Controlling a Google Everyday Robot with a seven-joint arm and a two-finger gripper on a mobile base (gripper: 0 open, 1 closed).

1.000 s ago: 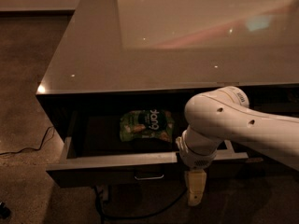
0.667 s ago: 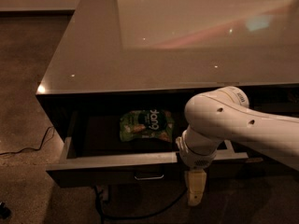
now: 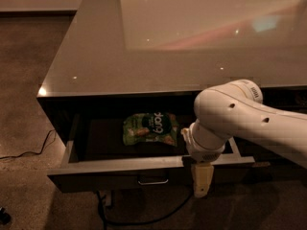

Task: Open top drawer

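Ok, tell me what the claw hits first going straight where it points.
The claw points down, just in front of the open top drawer's front. Straight on it would probably meet the floor first; a black cable lies close by, though depth is unclear.

Hand at top drawer front; arm hides corner.

Dim warm light, glare across countertop, top drawer shadowed inside, gripper lit just before its front
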